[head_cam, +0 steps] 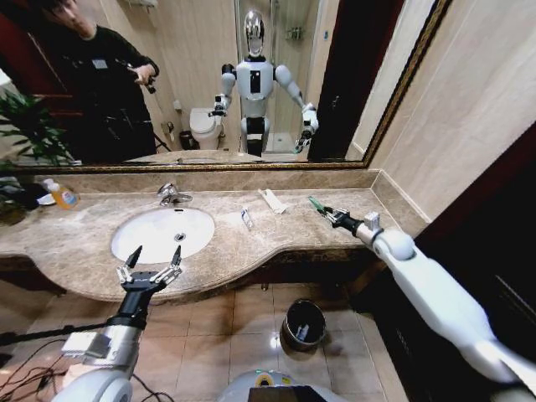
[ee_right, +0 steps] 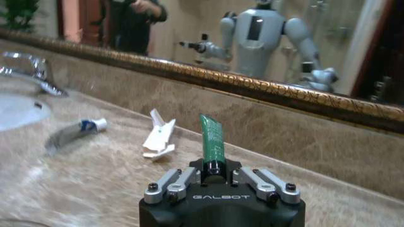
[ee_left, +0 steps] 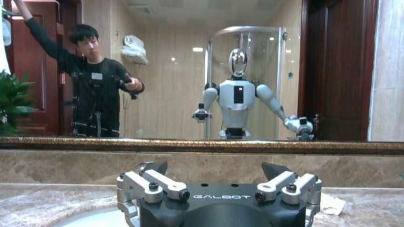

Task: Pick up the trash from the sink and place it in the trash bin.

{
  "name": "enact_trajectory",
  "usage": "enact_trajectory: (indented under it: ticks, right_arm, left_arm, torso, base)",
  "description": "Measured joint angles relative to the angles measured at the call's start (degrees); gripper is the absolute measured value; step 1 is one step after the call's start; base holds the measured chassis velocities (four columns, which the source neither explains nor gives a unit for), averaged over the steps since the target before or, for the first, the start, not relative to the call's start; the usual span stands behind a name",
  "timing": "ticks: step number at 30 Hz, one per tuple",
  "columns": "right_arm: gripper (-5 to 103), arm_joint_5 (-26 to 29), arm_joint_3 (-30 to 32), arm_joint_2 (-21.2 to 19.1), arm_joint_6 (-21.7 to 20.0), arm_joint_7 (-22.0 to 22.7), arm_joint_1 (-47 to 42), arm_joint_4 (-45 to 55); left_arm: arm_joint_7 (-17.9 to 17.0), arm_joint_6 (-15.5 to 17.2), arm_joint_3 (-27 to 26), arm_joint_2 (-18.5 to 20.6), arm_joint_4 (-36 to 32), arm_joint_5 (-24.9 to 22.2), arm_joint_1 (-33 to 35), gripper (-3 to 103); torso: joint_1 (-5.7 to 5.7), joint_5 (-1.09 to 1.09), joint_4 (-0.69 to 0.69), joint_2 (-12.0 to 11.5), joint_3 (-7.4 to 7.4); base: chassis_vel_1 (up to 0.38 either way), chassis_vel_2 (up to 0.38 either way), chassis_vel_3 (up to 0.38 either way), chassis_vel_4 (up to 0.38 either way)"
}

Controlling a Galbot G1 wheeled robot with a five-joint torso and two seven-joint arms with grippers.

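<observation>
My right gripper (head_cam: 329, 214) hovers over the right part of the countertop, shut on a small green tube (head_cam: 317, 204) that sticks out past its fingers. The right wrist view shows the green tube (ee_right: 212, 140) standing up from the shut gripper (ee_right: 213, 171). A white flat packet (head_cam: 272, 201) and a small white tube (head_cam: 247, 219) lie on the marble between the gripper and the sink (head_cam: 134, 239). My left gripper (head_cam: 151, 265) is open at the sink's front edge, holding nothing. The trash bin (head_cam: 304, 325) stands on the floor below the counter.
A chrome tap (head_cam: 173, 195) rises behind the basin. A yellow-orange soap bottle (head_cam: 63, 196) and a plant (head_cam: 25, 134) are at the far left. A large mirror backs the counter, and a wall closes in on the right.
</observation>
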Motion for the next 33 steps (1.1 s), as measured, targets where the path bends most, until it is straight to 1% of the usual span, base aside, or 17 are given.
enact_trajectory:
  ticks: [1,2,3,4,6,7,9,13,14,15,17,18,20,21,24,27,33]
  right_arm:
    - [20,0.2,1.04,0.42,-0.26,1.95,-2.16,2.16]
    - [20,0.22,3.46,1.47,-1.17,6.02,-6.49,6.82]
    - [20,0.22,3.46,1.47,-1.17,6.02,-6.49,6.82]
    - [20,0.21,4.82,2.26,-1.72,8.37,-9.28,9.94]
    - [20,-0.06,6.9,4.22,-2.51,11.49,-14.92,14.9]
    - [20,-0.06,6.9,4.22,-2.51,11.49,-14.92,14.9]
    - [20,-1.99,8.54,7.22,-1.96,13.32,-21.45,18.57]
    - [20,-6.01,9.76,12.24,0.59,12.89,-27.84,19.98]
    - [20,-7.26,10.48,14.21,1.9,10.98,-29.99,19.89]
    - [20,-7.26,10.48,14.21,1.9,10.98,-29.99,19.89]
    - [20,-8.94,12.34,17.43,3.35,4.8,-33.63,18.96]
    - [20,-8.94,12.34,17.43,3.35,4.8,-33.63,18.96]
    - [20,-10.93,12.77,19.93,7.1,1.3,-36.84,16.87]
    - [20,-10.93,12.77,19.93,7.1,1.3,-36.84,16.87]
    - [20,-13.24,11.87,22.53,10.69,0.91,-38.65,12.59]
    - [20,-14.36,11.37,23.66,11.79,1.23,-38.04,9.45]
    - [20,-14.89,10.94,26.05,10.58,2.43,-34.49,1.95]
  left_arm:
    - [-0.01,0.0,0.0,0.0,-0.01,0.0,0.0,100]
    - [0.01,0.0,0.0,0.0,0.0,0.0,0.0,100]
    - [0.01,0.0,0.0,0.0,0.0,0.0,0.0,100]
    - [-0.01,0.0,0.0,0.01,0.0,0.0,0.0,100]
    - [-0.02,0.0,0.0,0.0,0.0,0.0,0.0,100]
    - [-0.02,0.0,0.0,0.0,0.0,0.0,0.0,100]
    - [0.0,0.0,0.0,0.0,0.0,0.0,0.0,100]
    - [-0.01,0.0,0.0,0.0,0.0,0.0,0.0,100]
    - [-0.01,0.0,0.0,0.0,0.0,0.0,0.0,100]
    - [-0.01,0.0,0.0,0.0,0.0,0.0,0.0,100]
    - [-0.01,0.0,0.0,0.0,0.0,0.0,0.0,100]
    - [-0.01,0.0,0.0,0.0,0.0,0.0,0.0,100]
    - [-0.01,0.0,0.0,0.0,0.0,0.0,0.0,100]
    - [-0.01,0.0,0.0,0.0,0.0,0.0,0.0,100]
    - [-0.02,0.0,0.0,0.0,0.0,0.0,0.0,100]
    - [-0.01,0.0,0.0,0.0,0.0,0.0,0.0,100]
    - [-0.02,0.0,0.0,0.0,0.0,0.0,0.0,100]
  torso:
    - [0.0,0.02,0.0,0.0,0.0]
    - [0.0,0.01,-0.01,0.0,0.0]
    - [0.0,0.01,-0.01,0.0,0.0]
    - [0.0,-0.04,-0.01,0.0,-0.01]
    - [0.0,-0.01,0.0,0.0,-0.01]
    - [0.0,-0.01,0.0,0.0,-0.01]
    - [-0.01,-0.01,-0.01,0.0,-0.01]
    - [-0.01,0.0,-0.01,0.0,-0.01]
    - [0.0,0.01,-0.01,0.0,-0.01]
    - [0.0,0.01,-0.01,0.0,-0.01]
    - [0.0,-0.02,-0.01,0.01,0.0]
    - [0.0,-0.02,-0.01,0.01,0.0]
    - [-0.01,-0.01,-0.01,0.01,0.0]
    - [-0.01,-0.01,-0.01,0.01,0.0]
    - [-0.01,-0.01,-0.01,0.01,0.0]
    - [-0.01,0.0,-0.01,0.01,0.0]
    - [0.0,0.0,0.0,0.0,0.0]
  base:
    - [0.0,0.0,0.0,0.0]
    - [0.0,0.0,0.0,0.0]
    - [0.0,0.0,0.0,0.0]
    - [0.0,0.0,0.0,0.0]
    - [0.0,0.0,0.0,0.0]
    - [0.0,0.0,0.0,0.0]
    - [0.0,0.0,0.0,0.0]
    - [0.0,0.0,0.0,0.0]
    - [0.0,0.0,0.0,0.0]
    - [0.0,0.0,0.0,0.0]
    - [0.0,0.0,0.0,0.0]
    - [0.0,0.0,0.0,0.0]
    - [0.0,0.0,0.0,0.0]
    - [0.0,0.0,0.0,0.0]
    - [0.0,0.0,0.0,0.0]
    - [0.0,0.0,0.0,0.0]
    - [0.0,0.0,0.0,0.0]
